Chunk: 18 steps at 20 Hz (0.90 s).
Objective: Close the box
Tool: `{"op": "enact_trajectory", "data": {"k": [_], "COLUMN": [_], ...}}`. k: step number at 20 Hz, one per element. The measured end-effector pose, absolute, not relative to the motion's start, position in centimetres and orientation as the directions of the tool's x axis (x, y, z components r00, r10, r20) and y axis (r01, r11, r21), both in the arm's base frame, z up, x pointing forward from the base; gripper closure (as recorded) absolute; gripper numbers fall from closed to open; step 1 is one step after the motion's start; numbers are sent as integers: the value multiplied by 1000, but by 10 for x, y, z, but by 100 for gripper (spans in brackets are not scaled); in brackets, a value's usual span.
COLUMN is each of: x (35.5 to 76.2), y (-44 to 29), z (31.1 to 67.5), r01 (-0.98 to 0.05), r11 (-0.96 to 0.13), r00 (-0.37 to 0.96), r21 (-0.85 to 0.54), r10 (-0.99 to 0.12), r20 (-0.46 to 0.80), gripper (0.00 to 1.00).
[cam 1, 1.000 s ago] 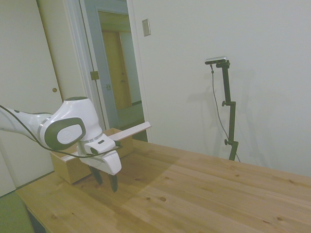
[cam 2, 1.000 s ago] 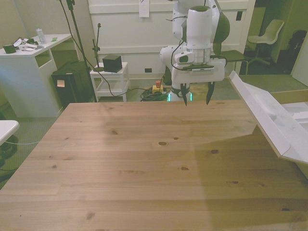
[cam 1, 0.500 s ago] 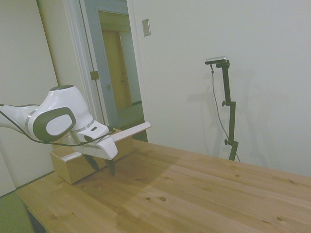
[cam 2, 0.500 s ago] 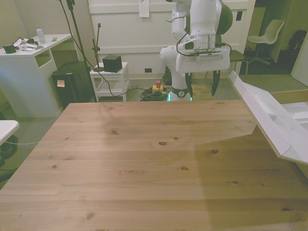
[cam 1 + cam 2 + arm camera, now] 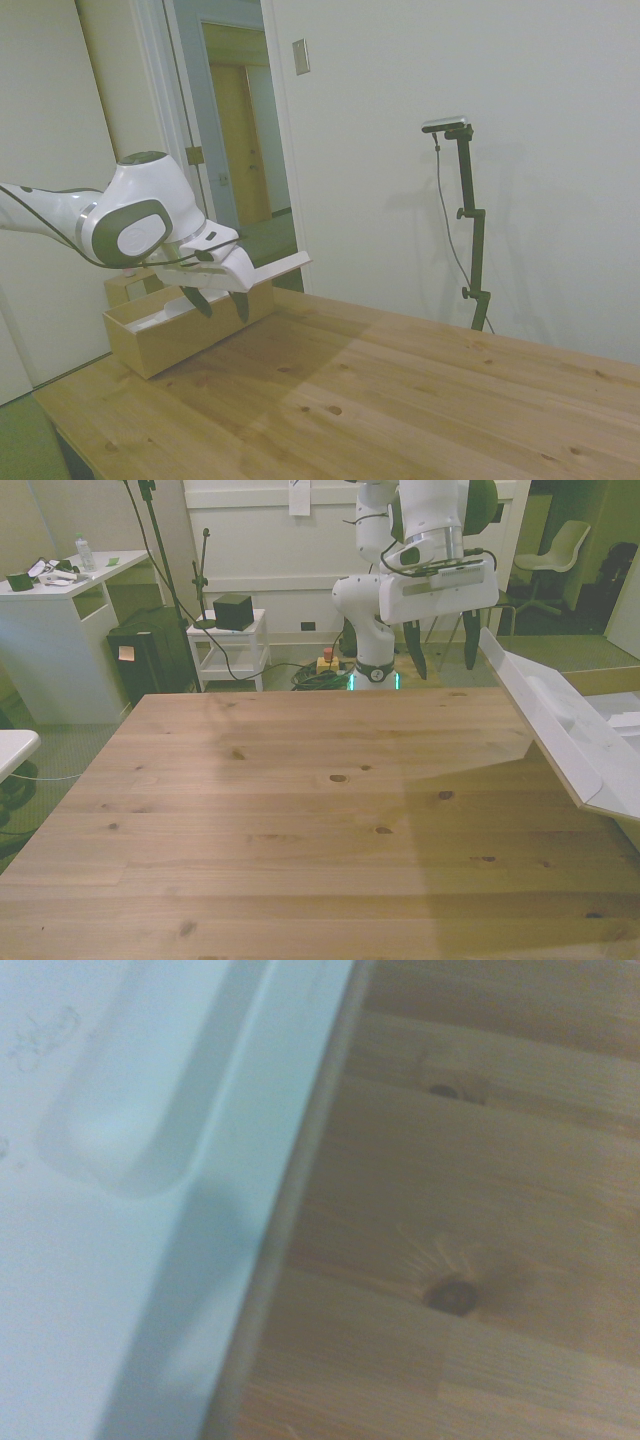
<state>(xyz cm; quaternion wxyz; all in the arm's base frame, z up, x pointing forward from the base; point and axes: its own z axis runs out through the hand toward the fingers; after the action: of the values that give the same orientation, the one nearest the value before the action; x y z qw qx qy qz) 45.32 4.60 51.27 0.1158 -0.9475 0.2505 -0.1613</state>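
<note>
Task not yet done. The box [image 5: 175,325] sits below the gripper [image 5: 220,298], its lid flap [image 5: 545,720] raised and slanting outward. Gripper fingers are spread, holding nothing, just beside the flap's free edge. Remaining, by judgement: push the flap down shut.

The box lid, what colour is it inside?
White inside the tan cardboard box's lid flap; front view shows it best.
</note>
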Motion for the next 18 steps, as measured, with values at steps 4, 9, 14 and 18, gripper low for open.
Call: {"op": "enact_trajectory", "data": {"k": [4,9,14,18], "x": [476,482,467,468], "y": [68,151,239,282], "z": [515,539,546,529], "r01": [-405,-309,-251,-231], "r11": [-867,-894,-906,-922], "r00": [845,876,900,910], "r21": [-290,-324,-339,-312], "r10": [-476,-400,-348,-318], "r20": [245,269,263,266], "gripper": [0,0,0,0]}}
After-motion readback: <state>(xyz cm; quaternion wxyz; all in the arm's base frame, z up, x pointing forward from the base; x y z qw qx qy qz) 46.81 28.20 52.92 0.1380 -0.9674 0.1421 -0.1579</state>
